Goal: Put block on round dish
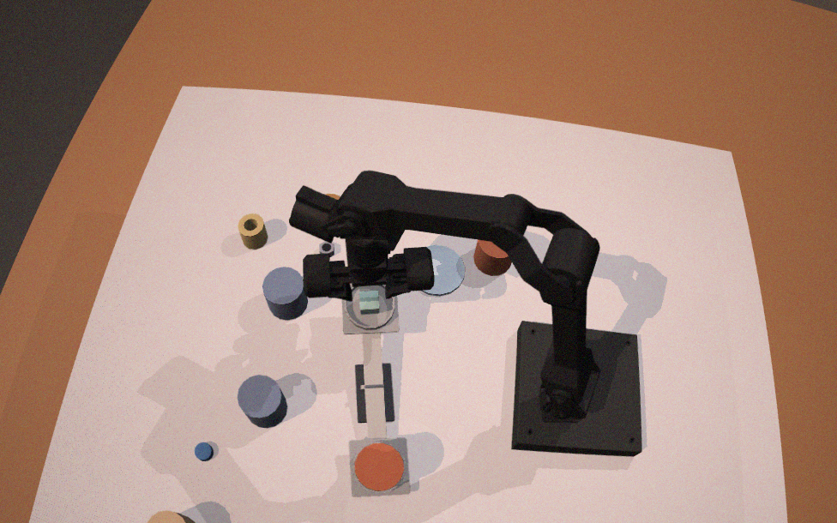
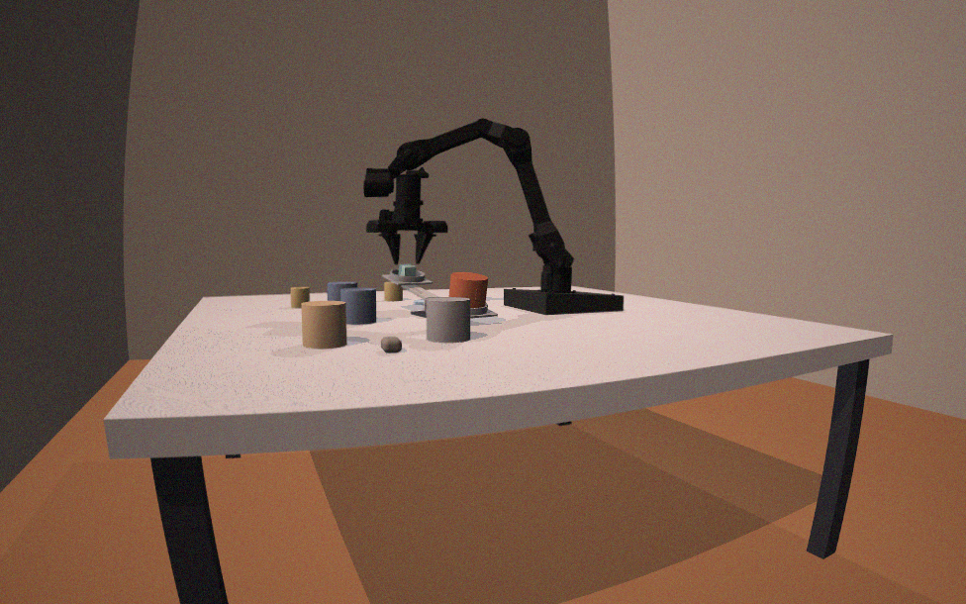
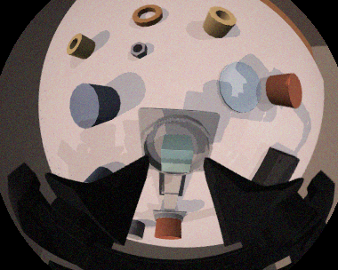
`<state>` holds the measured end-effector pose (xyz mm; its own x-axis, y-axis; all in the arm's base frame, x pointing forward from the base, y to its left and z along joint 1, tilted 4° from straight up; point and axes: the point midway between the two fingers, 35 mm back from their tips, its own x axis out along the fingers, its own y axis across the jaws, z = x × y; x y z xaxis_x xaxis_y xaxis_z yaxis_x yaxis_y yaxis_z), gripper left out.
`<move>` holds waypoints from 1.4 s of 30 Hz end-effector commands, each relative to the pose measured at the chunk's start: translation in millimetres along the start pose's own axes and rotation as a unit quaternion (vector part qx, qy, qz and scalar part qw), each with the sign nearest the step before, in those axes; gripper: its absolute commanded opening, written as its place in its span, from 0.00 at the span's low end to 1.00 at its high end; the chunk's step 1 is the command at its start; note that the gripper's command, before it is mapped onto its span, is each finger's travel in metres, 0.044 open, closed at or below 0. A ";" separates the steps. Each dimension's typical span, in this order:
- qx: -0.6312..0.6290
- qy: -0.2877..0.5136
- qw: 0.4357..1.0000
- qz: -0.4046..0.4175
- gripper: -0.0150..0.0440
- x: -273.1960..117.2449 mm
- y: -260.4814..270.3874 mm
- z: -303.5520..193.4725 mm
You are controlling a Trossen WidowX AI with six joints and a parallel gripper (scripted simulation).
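Your gripper (image 1: 370, 296) (image 2: 408, 261) (image 3: 176, 161) hung just above the raised end of the balance (image 1: 375, 351) (image 2: 419, 291) (image 3: 169, 201), fingers spread, nothing btwn them. The green block (image 1: 369, 302) (image 2: 406, 270) (image 3: 177, 153) sat uncovered in that end's pan. One red cup (image 1: 379, 466) (image 2: 467, 291) (image 3: 168, 228) stood on the opp. end, the other (image 1: 493, 257) (image 3: 284, 90) on the tabletop beside the round dish (image 1: 445, 270) (image 3: 239, 87), w/ no cup above the dish.
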<state>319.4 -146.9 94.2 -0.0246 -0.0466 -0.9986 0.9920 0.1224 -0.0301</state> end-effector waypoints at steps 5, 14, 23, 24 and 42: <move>0.001 0.003 1.000 -0.002 0.69 15.8 0.0 -0.5; 0.002 0.003 1.000 -0.001 0.61 24.6 -0.3 -0.7; 0.002 0.003 1.000 -0.001 0.40 24.6 -0.3 -0.7; 0.002 0.003 1.000 -0.001 0.36 24.6 -0.3 -0.7; 0.002 0.003 1.000 -0.001 0.25 -53.8 2.1 1.0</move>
<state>323.2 -146.7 127.2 -0.0407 -0.0387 -0.9984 0.9914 0.1228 -0.0452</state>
